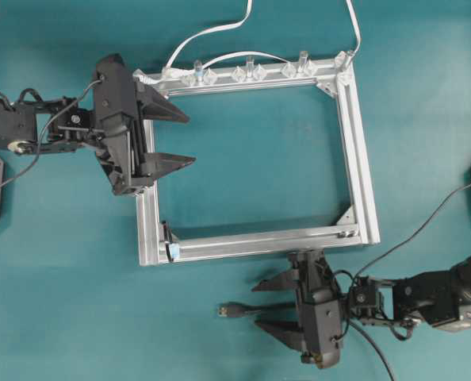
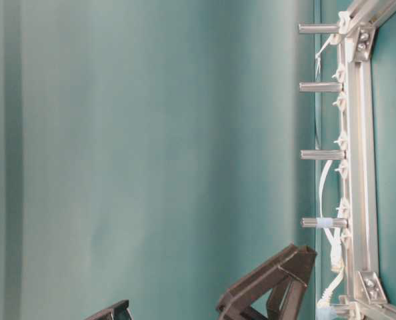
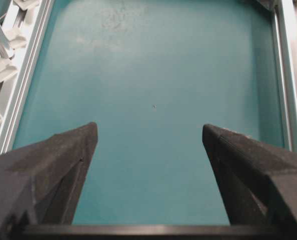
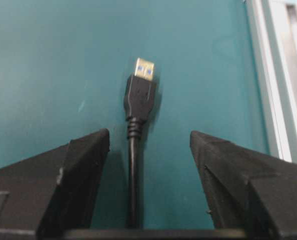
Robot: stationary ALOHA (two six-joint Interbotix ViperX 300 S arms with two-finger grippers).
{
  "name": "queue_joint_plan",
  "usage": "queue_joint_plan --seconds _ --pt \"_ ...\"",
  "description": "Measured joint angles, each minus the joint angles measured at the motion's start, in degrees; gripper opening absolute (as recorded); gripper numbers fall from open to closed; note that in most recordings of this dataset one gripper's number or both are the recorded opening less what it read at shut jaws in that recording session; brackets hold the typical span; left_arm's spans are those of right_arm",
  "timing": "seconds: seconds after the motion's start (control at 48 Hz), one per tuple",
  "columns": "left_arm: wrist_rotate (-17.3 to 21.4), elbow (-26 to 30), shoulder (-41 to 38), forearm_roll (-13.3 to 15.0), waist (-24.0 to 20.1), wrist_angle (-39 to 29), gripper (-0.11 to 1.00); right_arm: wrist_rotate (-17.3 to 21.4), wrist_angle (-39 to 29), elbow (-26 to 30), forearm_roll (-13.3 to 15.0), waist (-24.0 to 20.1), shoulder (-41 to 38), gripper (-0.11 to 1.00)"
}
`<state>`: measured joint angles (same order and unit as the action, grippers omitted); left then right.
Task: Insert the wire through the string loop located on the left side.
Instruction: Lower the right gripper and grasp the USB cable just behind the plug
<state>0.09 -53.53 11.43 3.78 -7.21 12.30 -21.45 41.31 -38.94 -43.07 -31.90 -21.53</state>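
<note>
Ahead of the left gripper [image 1: 168,139], and partly under it, lies the aluminium frame [image 1: 361,159], the largest thing on the teal table [image 1: 251,167]; that gripper hangs over the frame's left rail with its jaws spread wide and nothing between them. Along the far rail stand clear plastic clips [image 1: 247,73] with a white cable [image 1: 212,33] running among them.

Below the frame's near rail, the right gripper [image 1: 271,305] points leftward, jaws parted and straddling the wire [image 4: 133,170] without pinching it; the fingertips [image 4: 91,150] stand clear on either side in the wrist view. The wire runs straight out between them, its plug [image 1: 229,310] just beyond the tips and the metal tip [image 4: 144,69] leading.

Up and to the left of that plug, at the frame's near-left corner, sits the string loop [image 1: 169,238], marked by a pale-blue tape piece [image 1: 173,252]; the loop itself is too thin to read clearly.

The wire is probably light and limp along its length, so it would droop if held far back. The moulded plug body is stiff and likely the best place to take hold, just behind the metal tip, leaving the tip free to lead through. The smooth jacket may slip or twist in the grip.
</note>
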Motion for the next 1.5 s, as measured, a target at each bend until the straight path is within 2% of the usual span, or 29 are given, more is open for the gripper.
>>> queue_joint_plan --seconds 0.562,0.667,0.833,0.875,1.5 --pt "0.0 0.0 0.1 0.0 -0.3 0.0 0.87 0.0 0.0 0.8 -0.1 0.1 -1.5 0.68" --pt "0.0 0.0 0.0 0.0 -0.3 0.0 0.87 0.0 -0.1 0.8 0.0 0.1 -1.7 0.55" --pt "0.0 0.0 0.1 0.0 -0.3 0.0 0.87 0.0 0.0 1.1 0.2 0.1 -2.6 0.13" --pt "0.0 0.0 0.0 0.0 -0.3 0.0 0.87 0.0 -0.1 1.3 0.2 0.0 -2.9 0.07" --pt "-0.1 0.0 0.0 0.0 -0.3 -0.4 0.87 -0.2 -2.0 2.5 0.2 0.9 -3.7 0.07"
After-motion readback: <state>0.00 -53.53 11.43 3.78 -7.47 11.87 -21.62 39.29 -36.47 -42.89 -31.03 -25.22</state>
